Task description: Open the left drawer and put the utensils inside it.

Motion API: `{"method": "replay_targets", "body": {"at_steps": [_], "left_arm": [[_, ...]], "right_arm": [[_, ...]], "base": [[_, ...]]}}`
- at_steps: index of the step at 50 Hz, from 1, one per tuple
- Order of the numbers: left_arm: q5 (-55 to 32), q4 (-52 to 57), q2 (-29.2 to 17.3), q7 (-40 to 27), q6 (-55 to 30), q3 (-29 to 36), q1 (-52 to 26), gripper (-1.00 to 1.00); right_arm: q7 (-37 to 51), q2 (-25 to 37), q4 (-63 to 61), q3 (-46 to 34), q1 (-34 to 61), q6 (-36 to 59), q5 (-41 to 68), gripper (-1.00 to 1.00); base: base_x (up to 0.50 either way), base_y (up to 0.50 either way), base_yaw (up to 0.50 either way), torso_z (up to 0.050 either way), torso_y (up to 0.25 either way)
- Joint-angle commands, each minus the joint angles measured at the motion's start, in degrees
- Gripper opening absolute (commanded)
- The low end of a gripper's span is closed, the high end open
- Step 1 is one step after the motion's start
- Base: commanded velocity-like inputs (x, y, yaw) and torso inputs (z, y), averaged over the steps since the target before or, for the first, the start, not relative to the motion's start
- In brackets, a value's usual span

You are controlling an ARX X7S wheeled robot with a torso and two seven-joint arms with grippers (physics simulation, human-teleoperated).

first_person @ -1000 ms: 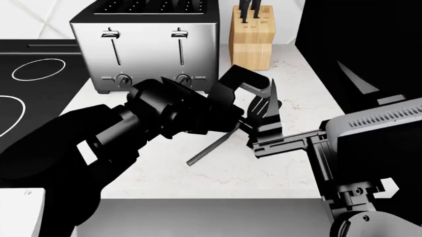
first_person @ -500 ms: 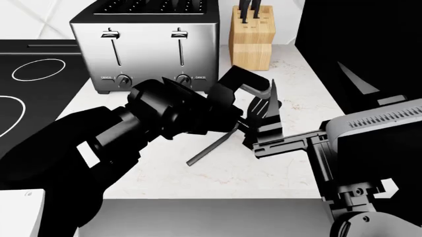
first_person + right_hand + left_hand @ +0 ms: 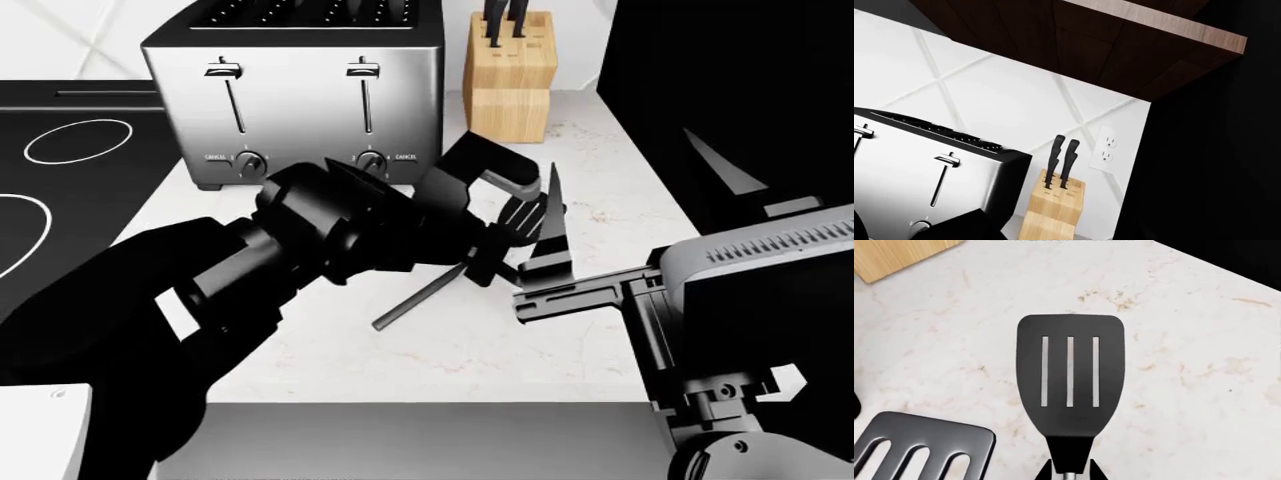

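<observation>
Above the marble counter [image 3: 534, 340], left hand [image 3: 514, 225] pinching the black spatula [image 3: 1071, 375]; right hand open and empty.

Both arms out in front, left reaching in, right raised

The left arm stretches forward and toward the right, its end effector [image 3: 514, 225] tipped down near the tabletop; its jaws are closed. The right arm is bent at lower right, its end effector open, wrist aimed upward.
</observation>
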Motion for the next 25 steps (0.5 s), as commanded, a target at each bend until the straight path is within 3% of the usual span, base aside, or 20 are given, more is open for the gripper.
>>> {"method": "replay_targets", "body": {"at_steps": [1,25], "left_arm": [[-0.19,-0.29,0.23,1.21,1.56,2.31,0.74,-1.00],[-0.85,0.11,0.22,3.47,2.60,2.01,-2.25,-1.00]], "right_arm": [[0.02,-0.04,0.02,-0.14,-0.05,-0.21,-0.11,1.00],[0.28,-0.27,-0.56,-0.22,1.37,0.85,0.68,1.00]], "base": [[0.00,0.00,0.00,0.000,0.000],[0.00,0.00,0.00,0.000,0.000]]}}
